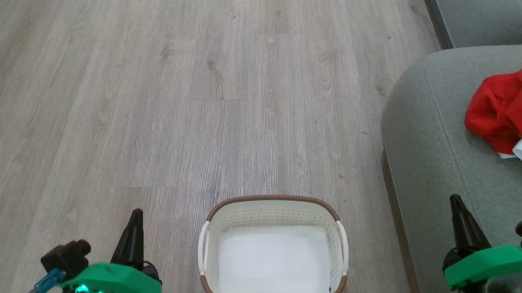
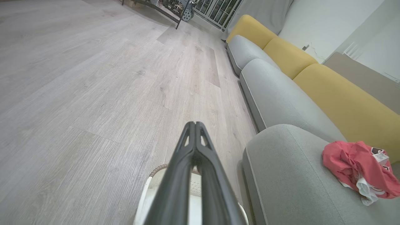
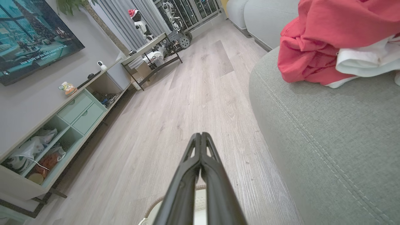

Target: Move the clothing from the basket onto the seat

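Left gripper [image 1: 135, 216], right gripper [image 1: 456, 199]: pinched, flanking basket [image 1: 270, 198].

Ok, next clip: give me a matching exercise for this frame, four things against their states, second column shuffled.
Column one:
1. clothing
2. basket
3. left gripper
4. seat

Column two:
A. empty, white bottom bare
B. fingers closed together, holding nothing
C. lying bunched on the seat
D. grey-green, to the right of the basket in the head view

Pairs: 1-C, 2-A, 3-B, 4-D
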Robot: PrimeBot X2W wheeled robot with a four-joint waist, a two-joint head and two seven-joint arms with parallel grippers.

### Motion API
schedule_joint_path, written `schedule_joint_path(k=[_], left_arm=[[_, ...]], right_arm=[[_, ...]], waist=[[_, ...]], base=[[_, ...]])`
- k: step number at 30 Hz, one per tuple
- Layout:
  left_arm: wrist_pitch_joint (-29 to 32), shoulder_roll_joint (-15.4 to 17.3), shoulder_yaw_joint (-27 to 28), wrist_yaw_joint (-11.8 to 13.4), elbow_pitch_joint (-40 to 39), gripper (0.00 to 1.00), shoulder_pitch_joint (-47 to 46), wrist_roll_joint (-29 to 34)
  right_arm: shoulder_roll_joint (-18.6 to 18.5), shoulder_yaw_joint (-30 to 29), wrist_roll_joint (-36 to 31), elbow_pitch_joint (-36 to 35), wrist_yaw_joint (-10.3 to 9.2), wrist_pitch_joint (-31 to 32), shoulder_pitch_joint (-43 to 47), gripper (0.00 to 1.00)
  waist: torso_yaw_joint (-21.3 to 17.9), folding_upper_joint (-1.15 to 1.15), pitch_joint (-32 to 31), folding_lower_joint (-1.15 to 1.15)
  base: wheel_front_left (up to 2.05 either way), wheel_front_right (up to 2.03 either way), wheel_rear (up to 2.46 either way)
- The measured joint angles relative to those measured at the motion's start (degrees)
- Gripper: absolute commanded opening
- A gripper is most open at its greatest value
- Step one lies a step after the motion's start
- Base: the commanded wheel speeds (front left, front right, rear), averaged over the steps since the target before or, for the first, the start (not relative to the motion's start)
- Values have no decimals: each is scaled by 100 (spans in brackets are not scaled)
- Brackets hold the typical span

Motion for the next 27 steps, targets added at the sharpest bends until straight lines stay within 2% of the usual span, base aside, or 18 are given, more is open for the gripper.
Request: schedule_joint_path(k=[27], left_arm=[[442,-229,526,-189,122,0,-129,-1427]], right_arm=[[76,-107,1564,201,-1,366,-219,0]], waist=[[-136,0,24,0]], base=[[0,0,0]])
